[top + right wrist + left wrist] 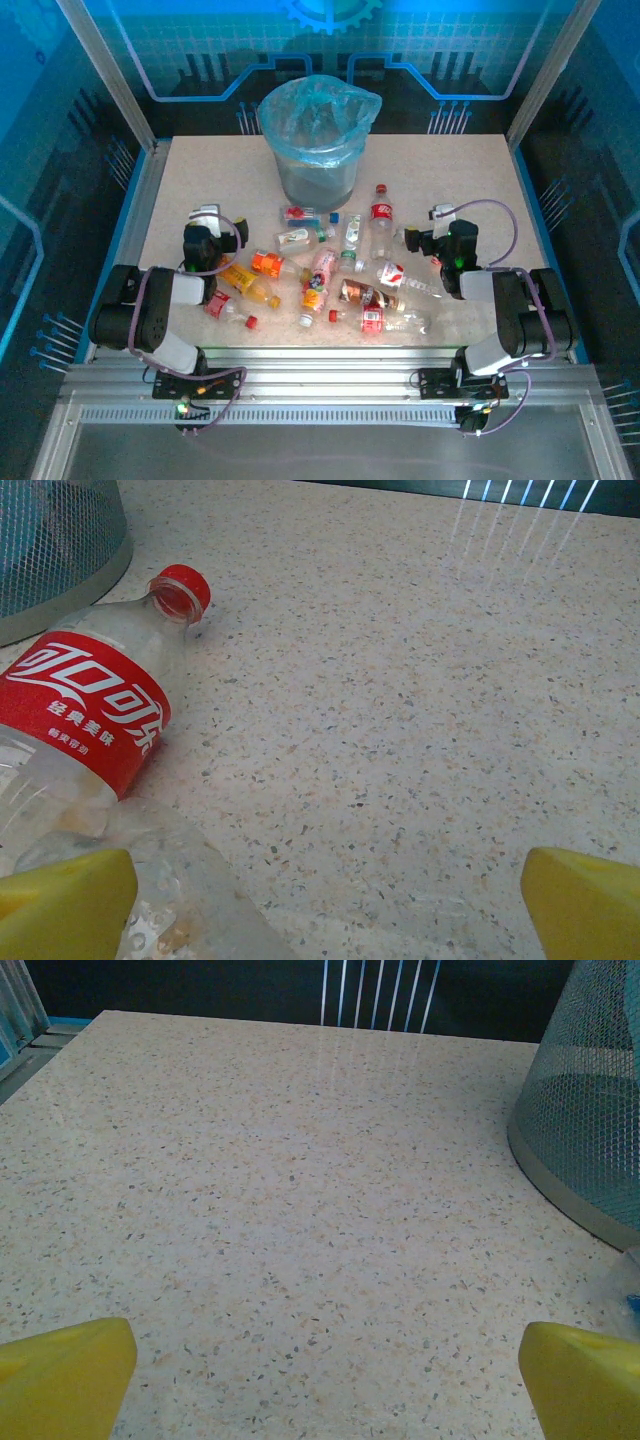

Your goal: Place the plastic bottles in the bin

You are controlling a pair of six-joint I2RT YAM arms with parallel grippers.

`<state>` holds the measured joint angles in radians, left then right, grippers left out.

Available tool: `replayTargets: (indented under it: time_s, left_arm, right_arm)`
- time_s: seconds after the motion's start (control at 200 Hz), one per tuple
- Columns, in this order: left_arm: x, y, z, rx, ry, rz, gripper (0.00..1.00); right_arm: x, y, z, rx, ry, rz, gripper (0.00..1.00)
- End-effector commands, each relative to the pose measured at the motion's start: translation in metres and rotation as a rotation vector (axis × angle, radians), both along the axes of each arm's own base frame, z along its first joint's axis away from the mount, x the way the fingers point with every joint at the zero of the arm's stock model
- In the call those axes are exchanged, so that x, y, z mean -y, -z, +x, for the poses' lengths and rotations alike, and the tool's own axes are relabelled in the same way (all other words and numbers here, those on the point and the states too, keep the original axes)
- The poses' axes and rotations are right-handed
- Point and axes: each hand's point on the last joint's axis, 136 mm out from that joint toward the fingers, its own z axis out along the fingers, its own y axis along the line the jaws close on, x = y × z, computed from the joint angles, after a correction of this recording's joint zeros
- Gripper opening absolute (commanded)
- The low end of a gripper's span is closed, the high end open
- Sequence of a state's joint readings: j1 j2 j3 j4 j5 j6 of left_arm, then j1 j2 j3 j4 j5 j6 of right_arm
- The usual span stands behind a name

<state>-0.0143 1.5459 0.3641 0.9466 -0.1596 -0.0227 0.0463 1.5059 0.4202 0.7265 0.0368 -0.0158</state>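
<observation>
Well, both arms sit low at the near edge and neither has anything in its grasp. The left end effector (pixel 207 216) stands spread as wide as it goes, and in the left wrist view (pixel 320 1380) its yellow fingers (pixel 62 1375) frame nothing but bare speckled tabletop (pixel 300 1210), with the bin (pixel 590 1130) rising at the right edge. The right end effector (pixel 446 216) is just as wide open and holds nothing. In the right wrist view (pixel 320 905) a red-labelled bottle (pixel 90 710) lies on its side left of the gap, red cap pointing past the bin (pixel 50 550), its clear body running down beside the left-hand finger (pixel 65 900); whether they touch cannot be told. From above, the plastic bottles (pixel 320 280) lie scattered across the middle of the tabletop (pixel 480 180) between the two arms, most on their sides, some clear, some orange. The bin (pixel 318 130) stands upright at the far middle with its blue liner crinkled over the rim, the nearest bottles just in front of its base.
</observation>
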Motion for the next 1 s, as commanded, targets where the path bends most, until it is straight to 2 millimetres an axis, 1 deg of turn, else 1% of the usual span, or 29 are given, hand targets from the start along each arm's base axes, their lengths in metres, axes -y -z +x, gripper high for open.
replayTargets:
  time_s: [0.0, 0.09, 0.135, 0.185, 0.305, 0.375, 0.415, 0.465, 0.53, 0.635, 0.755, 0.805, 0.855, 0.895, 0.97, 0.995]
  left_arm:
    - [0.004, 0.0, 0.002, 0.001, 0.02, 0.015, 0.99]
    - [0.005, -0.001, 0.001, 0.008, 0.03, 0.015, 0.97]
    - [0.006, -0.005, -0.001, 0.017, 0.036, 0.015, 0.97]
    - [0.007, -0.011, -0.004, 0.03, 0.042, 0.015, 0.97]
    - [0.009, -0.029, -0.01, 0.038, 0.053, 0.015, 0.95]
    - [0.009, -0.043, -0.014, 0.05, 0.047, 0.026, 0.93]
    - [0.009, -0.054, -0.017, 0.072, 0.04, 0.033, 0.93]
    - [0.013, -0.07, -0.019, 0.099, 0.039, 0.043, 0.92]
    - [0.022, -0.089, -0.021, 0.119, 0.06, 0.057, 0.9]
    - [0.049, -0.124, -0.025, 0.125, 0.137, 0.075, 0.85]
    - [0.085, -0.159, -0.035, 0.156, 0.245, 0.109, 0.81]
    - [0.104, -0.171, -0.041, 0.174, 0.305, 0.136, 0.81]
    - [0.122, -0.18, -0.048, 0.186, 0.364, 0.166, 0.8]
    - [0.141, -0.187, -0.055, 0.198, 0.424, 0.193, 0.8]
    - [0.173, -0.194, -0.066, 0.204, 0.517, 0.25, 0.8]
    - [0.187, -0.196, -0.072, 0.211, 0.559, 0.273, 0.8]
  right_arm:
    - [-0.002, -0.011, 0.006, 0.041, 0.004, 0.006, 1.0]
    - [-0.004, -0.015, 0.006, 0.04, -0.012, 0.007, 1.0]
    - [-0.009, -0.019, 0.005, 0.04, -0.039, 0.005, 1.0]
    - [-0.01, -0.025, 0.002, 0.043, -0.045, 0.002, 1.0]
    - [0.002, -0.039, -0.003, 0.016, 0.039, 0.002, 1.0]
    - [0.013, -0.048, -0.007, -0.007, 0.115, 0.009, 0.98]
    - [0.019, -0.054, -0.01, -0.016, 0.159, 0.02, 0.97]
    - [0.023, -0.062, -0.015, -0.026, 0.196, 0.049, 0.95]
    - [0.025, -0.071, -0.024, -0.055, 0.233, 0.102, 0.95]
    - [0.024, -0.085, -0.042, -0.129, 0.283, 0.205, 0.94]
    - [0.03, -0.087, -0.074, -0.241, 0.374, 0.316, 0.94]
    - [0.033, -0.087, -0.087, -0.263, 0.402, 0.362, 0.94]
    - [0.037, -0.087, -0.098, -0.274, 0.428, 0.426, 0.94]
    - [0.043, -0.086, -0.107, -0.282, 0.463, 0.479, 0.94]
    - [0.056, -0.08, -0.125, -0.305, 0.546, 0.592, 0.93]
    - [0.059, -0.078, -0.129, -0.309, 0.565, 0.627, 0.92]
